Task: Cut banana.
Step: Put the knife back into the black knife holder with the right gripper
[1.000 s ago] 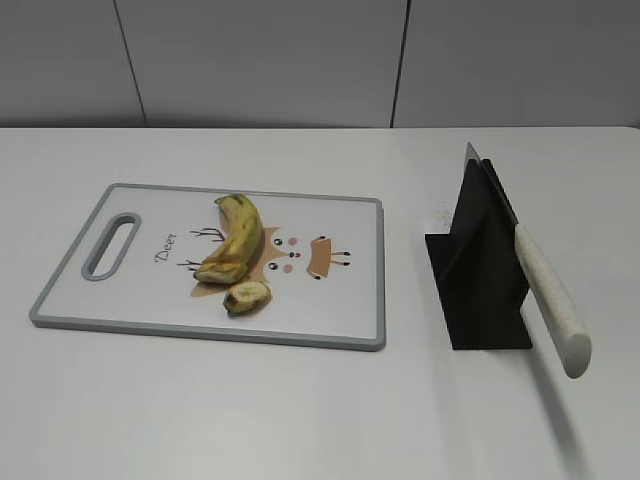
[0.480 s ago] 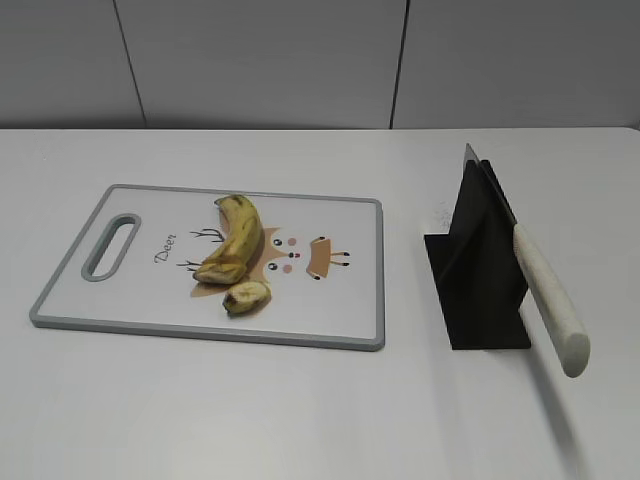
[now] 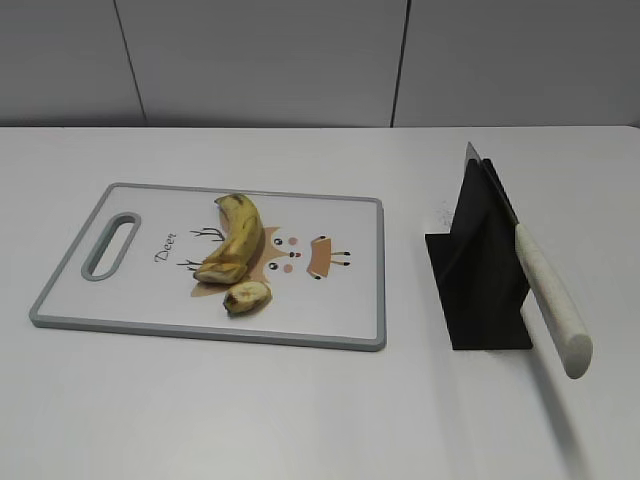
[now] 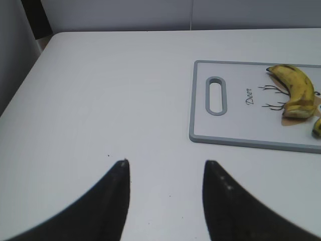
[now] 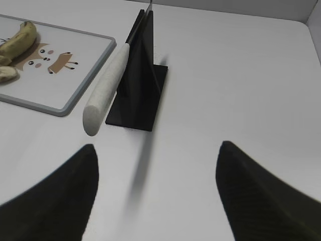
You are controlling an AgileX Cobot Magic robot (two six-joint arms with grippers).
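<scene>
The banana (image 3: 238,240), long, curved and yellow with brown bruises, lies on the white cutting board (image 3: 330,310). It also shows in the left wrist view (image 4: 296,90) and the right wrist view (image 5: 20,37). A short cut stub (image 3: 246,296) lies just in front of it. A knife with a pale speckled handle (image 3: 550,300) rests in a black stand (image 3: 480,275). My left gripper (image 4: 165,163) is open and empty over bare table, left of the board. My right gripper (image 5: 158,148) is open and empty, in front of the stand. Neither gripper shows in the exterior view.
The board (image 4: 200,100) has a grey rim and a handle slot (image 4: 216,95) at its left end. The knife handle (image 5: 103,83) juts out toward my right gripper. The table's left edge (image 4: 30,65) and a grey wall lie beyond.
The knife handle has not shifted in its stand. The banana, stub and board have not moved.
</scene>
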